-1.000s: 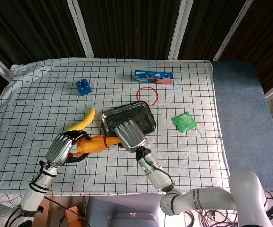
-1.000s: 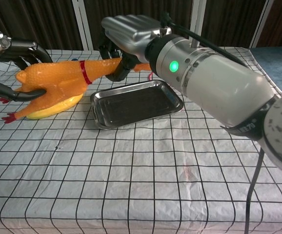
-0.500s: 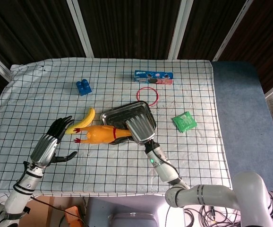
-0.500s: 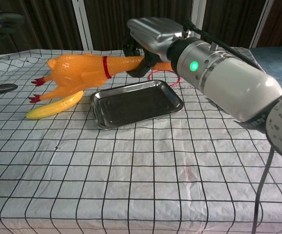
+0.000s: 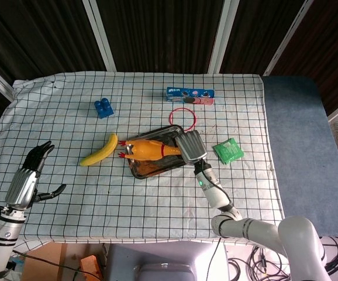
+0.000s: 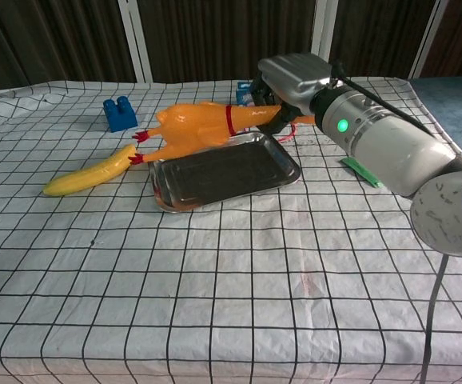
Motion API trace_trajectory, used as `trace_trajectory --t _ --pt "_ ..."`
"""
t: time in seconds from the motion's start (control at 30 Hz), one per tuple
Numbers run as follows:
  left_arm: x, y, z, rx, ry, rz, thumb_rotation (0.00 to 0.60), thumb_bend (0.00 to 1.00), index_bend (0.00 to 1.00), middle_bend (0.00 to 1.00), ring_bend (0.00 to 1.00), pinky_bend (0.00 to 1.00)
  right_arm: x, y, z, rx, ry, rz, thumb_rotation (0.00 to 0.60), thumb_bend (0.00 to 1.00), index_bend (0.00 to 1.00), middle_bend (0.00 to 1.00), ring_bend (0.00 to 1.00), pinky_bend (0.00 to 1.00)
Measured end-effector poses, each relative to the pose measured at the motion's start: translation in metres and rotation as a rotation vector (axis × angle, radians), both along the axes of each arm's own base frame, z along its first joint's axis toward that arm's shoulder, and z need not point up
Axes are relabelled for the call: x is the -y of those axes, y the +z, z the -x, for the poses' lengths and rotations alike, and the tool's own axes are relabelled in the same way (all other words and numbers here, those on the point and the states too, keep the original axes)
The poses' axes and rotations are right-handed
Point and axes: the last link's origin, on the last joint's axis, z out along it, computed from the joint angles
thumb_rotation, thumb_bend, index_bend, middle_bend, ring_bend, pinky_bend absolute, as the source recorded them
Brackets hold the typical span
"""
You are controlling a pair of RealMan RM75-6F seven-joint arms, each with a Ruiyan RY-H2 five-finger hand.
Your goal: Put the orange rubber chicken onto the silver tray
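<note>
My right hand [image 5: 190,146] [image 6: 295,78] grips the neck end of the orange rubber chicken [image 5: 147,150] [image 6: 195,127]. The chicken hangs level just above the silver tray [image 5: 155,167] [image 6: 239,180], its red feet pointing left past the tray's left rim. In the chest view it floats clear of the tray's floor. My left hand [image 5: 27,180] hovers far off at the table's left edge, fingers spread and holding nothing; the chest view does not show it.
A banana [image 5: 100,151] [image 6: 87,174] lies just left of the tray. Farther back sit a blue block [image 5: 103,108] [image 6: 119,114], a blue cookie box [image 5: 190,95] and a red ring [image 5: 170,117]. A green packet [image 5: 228,150] [image 6: 359,170] lies right of the tray.
My left hand let go of the chicken and drew back to the left edge. My right hand carried the chicken rightward and back, over the tray.
</note>
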Motion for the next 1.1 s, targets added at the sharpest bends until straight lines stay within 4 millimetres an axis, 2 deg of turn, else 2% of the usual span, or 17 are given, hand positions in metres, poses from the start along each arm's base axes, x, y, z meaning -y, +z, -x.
trace_trajectory --t 0.3,0.43,0.47,0.5,0.57,0.6,0.63,0.7,0.83,1.1 --pt "-0.006 -0.002 0.012 0.012 0.043 0.03 0.6 0.25 0.0 0.0 0.0 0.0 0.008 -0.033 0.01 0.024 -0.042 -0.016 0.6 0.37 0.97 0.72 0.75 0.93" --pt "-0.006 -0.002 0.013 0.012 0.048 0.032 0.6 0.25 0.0 0.0 0.0 0.0 0.008 -0.044 0.01 0.051 -0.053 -0.024 0.6 0.37 0.9 0.71 0.71 0.9" --pt "-0.006 -0.002 0.013 0.012 0.048 0.032 0.6 0.25 0.0 0.0 0.0 0.0 0.008 -0.046 0.009 0.054 -0.053 -0.026 0.6 0.36 0.83 0.69 0.67 0.87" --pt "-0.006 -0.002 0.014 0.011 0.049 0.031 0.6 0.25 0.0 0.0 0.0 0.0 0.008 -0.047 0.009 0.054 -0.053 -0.026 0.6 0.36 0.68 0.63 0.6 0.82" --pt "-0.006 -0.001 0.014 0.011 0.052 0.03 0.6 0.27 0.0 0.0 0.0 0.0 0.009 -0.048 0.011 0.048 -0.055 -0.025 0.6 0.33 0.3 0.45 0.42 0.69" --pt "-0.006 -0.001 0.015 0.013 0.054 0.033 0.6 0.28 0.0 0.0 0.0 0.0 0.011 -0.048 0.012 0.047 -0.059 -0.03 0.6 0.32 0.19 0.39 0.35 0.63" --pt "-0.006 -0.002 0.015 0.016 0.057 0.039 0.6 0.28 0.0 0.0 0.0 0.0 0.012 -0.049 0.014 0.046 -0.067 -0.043 0.6 0.32 0.11 0.33 0.29 0.58" --pt "-0.006 -0.002 0.016 0.032 0.063 0.058 0.6 0.28 0.0 0.0 0.0 0.0 0.015 -0.051 0.018 0.041 -0.081 -0.067 0.6 0.31 0.03 0.24 0.18 0.49" --pt "-0.007 -0.002 0.018 0.049 0.074 0.084 0.6 0.28 0.0 0.0 0.0 0.0 0.024 -0.051 0.027 0.013 -0.122 -0.1 0.6 0.26 0.0 0.07 0.01 0.32" --pt "-0.01 -0.001 0.018 0.108 0.078 0.1 0.6 0.28 0.0 0.0 0.0 0.0 0.03 -0.044 0.03 0.01 -0.13 -0.083 0.6 0.18 0.0 0.02 0.0 0.23"
